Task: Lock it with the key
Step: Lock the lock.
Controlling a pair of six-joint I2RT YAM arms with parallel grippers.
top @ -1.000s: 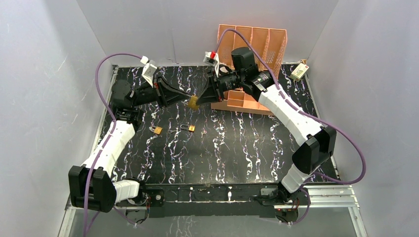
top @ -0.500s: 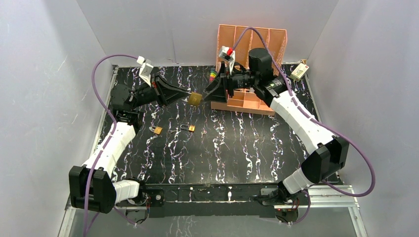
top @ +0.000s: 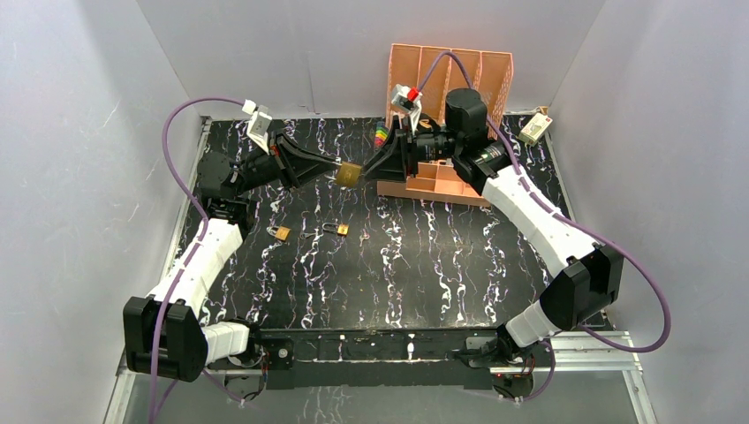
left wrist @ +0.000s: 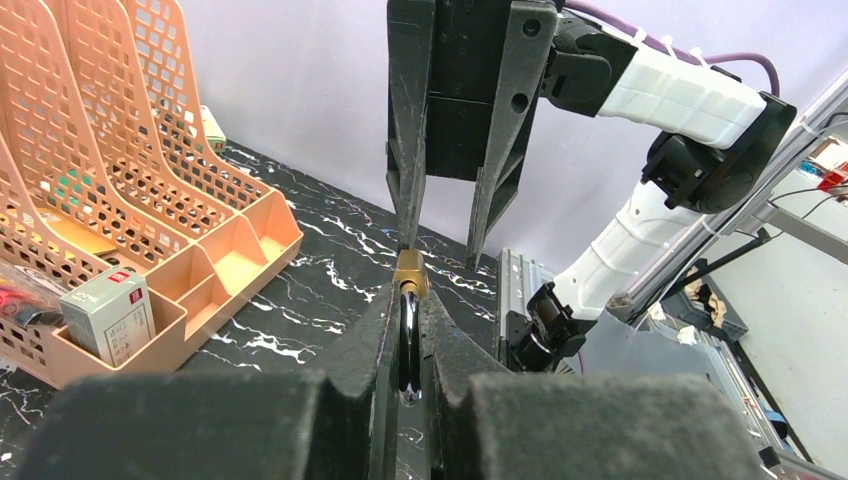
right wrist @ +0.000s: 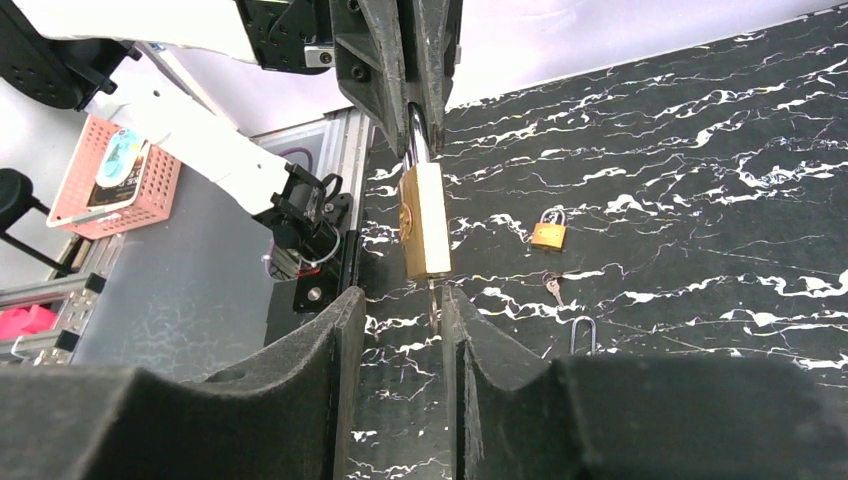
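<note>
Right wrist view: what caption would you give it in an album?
Left pincer hangs a brass padlock by its shackle while the open right pincer straddles the key in its base.

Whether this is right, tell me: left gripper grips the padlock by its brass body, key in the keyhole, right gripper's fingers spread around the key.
One error: the left gripper grips the padlock by its shackle, not its body; the right wrist view shows it. The key and right gripper are as stated.
</note>
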